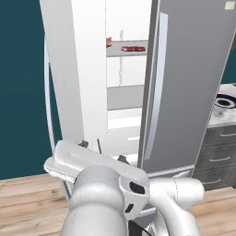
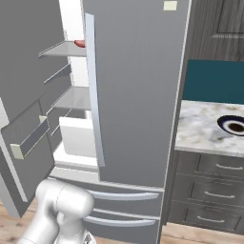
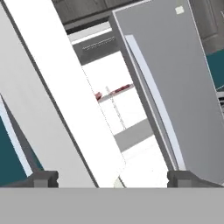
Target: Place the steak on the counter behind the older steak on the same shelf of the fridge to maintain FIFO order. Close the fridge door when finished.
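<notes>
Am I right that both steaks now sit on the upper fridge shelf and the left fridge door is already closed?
Not quite. The steaks, pink steak and older steak, do sit on the upper shelf, but the left door stands open, as the left base view shows.

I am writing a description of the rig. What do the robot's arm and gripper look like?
The arm is glossy white with rounded, bulky segments and dark joint recesses. The gripper has two small, dark grey, blocky fingertips. A dark cable and a small black marking are visible at the base.
</notes>
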Robot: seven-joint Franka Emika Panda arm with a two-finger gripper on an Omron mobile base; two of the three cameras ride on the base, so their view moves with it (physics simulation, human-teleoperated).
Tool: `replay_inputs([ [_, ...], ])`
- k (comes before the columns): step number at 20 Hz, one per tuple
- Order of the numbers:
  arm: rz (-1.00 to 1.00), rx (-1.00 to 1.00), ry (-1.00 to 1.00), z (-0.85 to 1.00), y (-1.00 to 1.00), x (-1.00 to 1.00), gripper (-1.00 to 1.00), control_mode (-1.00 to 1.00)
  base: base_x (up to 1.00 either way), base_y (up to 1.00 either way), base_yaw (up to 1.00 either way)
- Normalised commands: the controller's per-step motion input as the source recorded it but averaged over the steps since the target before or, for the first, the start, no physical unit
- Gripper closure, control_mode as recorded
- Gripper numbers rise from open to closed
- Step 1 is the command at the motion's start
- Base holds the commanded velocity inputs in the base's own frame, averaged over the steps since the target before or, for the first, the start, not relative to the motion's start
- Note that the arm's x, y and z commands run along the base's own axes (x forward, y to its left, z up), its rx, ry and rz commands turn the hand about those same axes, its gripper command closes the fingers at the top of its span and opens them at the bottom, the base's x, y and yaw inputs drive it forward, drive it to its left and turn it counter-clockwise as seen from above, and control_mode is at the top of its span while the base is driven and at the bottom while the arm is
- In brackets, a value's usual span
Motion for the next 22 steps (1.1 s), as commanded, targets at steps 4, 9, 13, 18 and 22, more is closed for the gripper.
replay_inputs([
  [4,-0.23,-0.03,0.00,-0.46,1.00,0.77,-1.00,-1.00,0.00,0.00,0.00],
  [9,-0.21,0.00,0.00,-0.34,0.87,0.89,-1.00,-1.00,0.00,0.00,0.00],
  [13,-0.14,0.00,0.00,-0.32,0.79,0.98,-1.00,-1.00,0.00,0.00,0.00],
  [18,-0.10,0.00,0.00,-0.33,0.78,0.95,-1.00,-1.00,0.00,0.00,0.00],
  [22,-0.04,0.00,0.03,-0.22,0.22,0.75,-1.00,-1.00,0.00,0.00,0.00],
])
